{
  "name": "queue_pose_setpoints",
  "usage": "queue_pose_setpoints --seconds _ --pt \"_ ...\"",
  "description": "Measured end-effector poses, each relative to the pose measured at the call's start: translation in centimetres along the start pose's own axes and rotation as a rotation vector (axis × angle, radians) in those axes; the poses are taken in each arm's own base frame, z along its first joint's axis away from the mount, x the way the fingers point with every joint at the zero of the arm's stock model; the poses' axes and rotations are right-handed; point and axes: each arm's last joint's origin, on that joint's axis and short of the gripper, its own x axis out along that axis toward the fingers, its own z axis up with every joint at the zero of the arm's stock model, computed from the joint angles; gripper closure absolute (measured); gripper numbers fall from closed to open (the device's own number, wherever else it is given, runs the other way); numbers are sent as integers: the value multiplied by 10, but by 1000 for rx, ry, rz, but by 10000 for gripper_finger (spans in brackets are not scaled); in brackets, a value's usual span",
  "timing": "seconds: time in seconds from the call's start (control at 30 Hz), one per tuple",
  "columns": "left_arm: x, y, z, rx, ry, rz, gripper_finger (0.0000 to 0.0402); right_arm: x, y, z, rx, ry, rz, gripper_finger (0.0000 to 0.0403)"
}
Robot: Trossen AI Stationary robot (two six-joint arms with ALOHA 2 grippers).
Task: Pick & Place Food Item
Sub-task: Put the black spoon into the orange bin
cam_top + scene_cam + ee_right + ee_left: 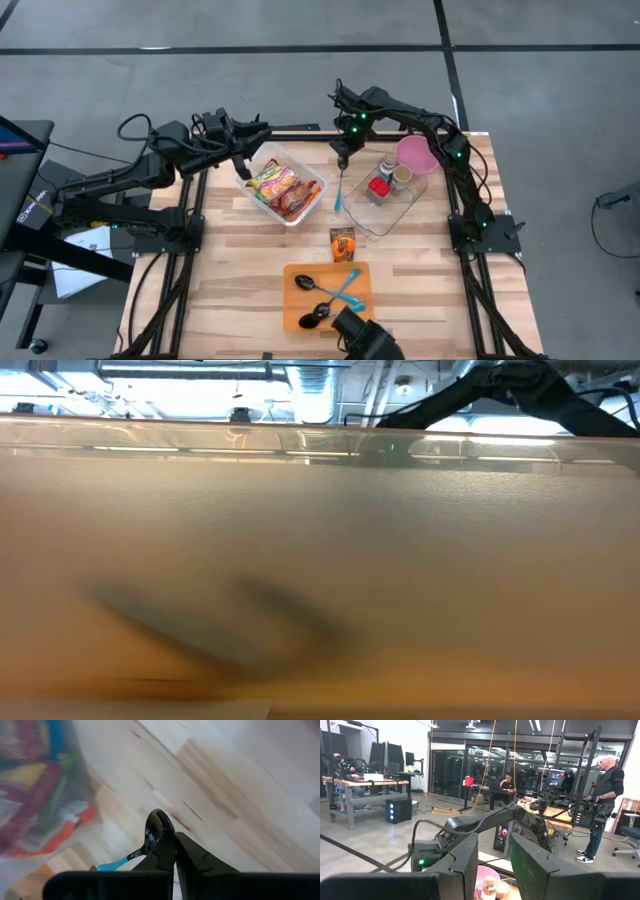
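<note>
Right gripper (342,160) hangs over the far-middle of the wooden table (240,270), fingers clamped on the dark end of a blue-handled spoon (339,190) that dangles down toward the tabletop; the right wrist view shows the spoon bowl (159,831) pinched between the fingertips with the blue handle trailing off. The spoon hangs in the gap between two clear tubs: the snack bin (312,186) holding bright food packets (278,187) on one side, and a clear tray (400,207) with a red-capped jar (379,187) and small cups on the other, a pink bowl (416,154) at that tray's far end. A single orange food packet (342,244) lies alone on bare wood, near side of the tray. Nearer still, an orange cutting board (296,300) carries two dark spoons and another blue-handled utensil (347,291). Left gripper (240,168) sits at the snack bin's far-left corner, fingers parted with a narrow gap in the left wrist view, holding nothing. Low view is blocked by a blurred orange surface close to the lens. People stand and sit in the room behind.
</note>
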Motion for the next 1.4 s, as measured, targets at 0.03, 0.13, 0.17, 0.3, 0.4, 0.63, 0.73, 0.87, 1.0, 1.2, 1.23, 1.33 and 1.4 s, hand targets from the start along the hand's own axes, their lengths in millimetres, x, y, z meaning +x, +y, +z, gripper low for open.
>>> queue_pose_setpoints --seconds 0.03,0.13,0.17,0.3,0.4,0.63,0.73,0.87,1.0,1.2,1.23,1.33,1.4 --pt "0 0 0 -3 0 0 297 -3 3 -1 -8 -8 2 403" --pt "0 0 0 -6 0 0 297 -11 12 -4 -32 -31 7 403" --pt "0 0 0 -6 0 -1 297 -14 15 -5 -41 -36 4 403" --pt "0 0 0 -25 1 -3 297 -25 26 -11 -72 -64 -13 403" --pt "0 0 0 -25 1 -3 297 -34 33 -16 -88 -77 -18 403" --pt "0 0 -4 -19 40 2 297 -59 58 -34 -170 -121 -23 403" --pt "0 0 -4 -29 45 3 297 -70 71 -45 -206 -140 -21 403" --pt "0 0 -4 -42 45 4 297 -84 88 -66 -249 -146 -37 403" --pt "0 0 -4 -42 45 6 297 -98 105 -90 -297 -157 -55 403" --pt "0 0 -4 -42 45 6 297 -107 124 -128 -377 -155 -60 403" --pt "0 0 -4 -42 45 6 297 -107 128 -134 -405 -152 -57 403" --pt "0 0 -4 -42 45 6 297 -106 142 -154 -501 -151 -38 403" --pt "1 0 -5 -42 47 6 297 -102 151 -168 -554 -133 -28 403"
